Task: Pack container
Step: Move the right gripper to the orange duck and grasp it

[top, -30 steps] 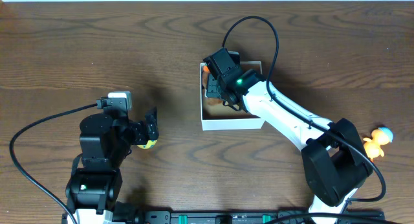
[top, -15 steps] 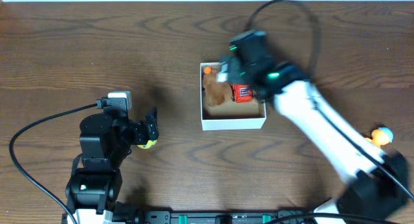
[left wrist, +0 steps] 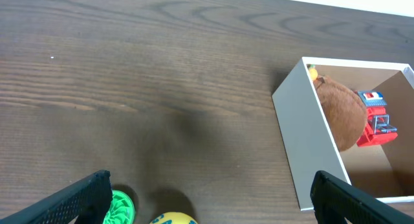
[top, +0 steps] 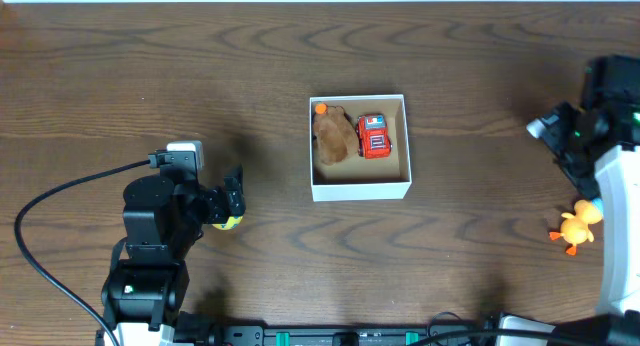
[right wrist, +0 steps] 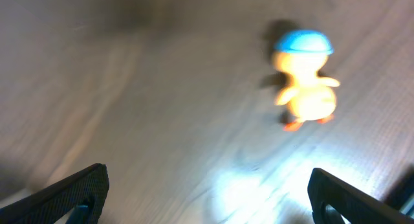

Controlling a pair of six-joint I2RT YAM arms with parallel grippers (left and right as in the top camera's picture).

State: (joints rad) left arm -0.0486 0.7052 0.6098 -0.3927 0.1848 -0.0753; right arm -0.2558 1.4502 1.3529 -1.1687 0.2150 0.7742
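The container (top: 360, 189), a small white-walled box with a tan inside, stands mid-table and holds a brown furry toy (top: 333, 136) and a red toy vehicle (top: 373, 136). It also shows in the left wrist view (left wrist: 307, 130). My left gripper (top: 233, 194) is open over a yellow and green toy (top: 229, 222), whose top shows between the jaws in the left wrist view (left wrist: 174, 219). My right gripper (top: 562, 136) is open and empty at the right edge, above an orange duck with a blue cap (top: 578, 224), blurred in the right wrist view (right wrist: 305, 78).
The dark wooden table (top: 200, 76) fills all views. A black cable (top: 60, 201) loops from the left arm at the front left.
My right arm has swung from the container out to the far right, leaving the red toy vehicle inside. The left arm has not moved.
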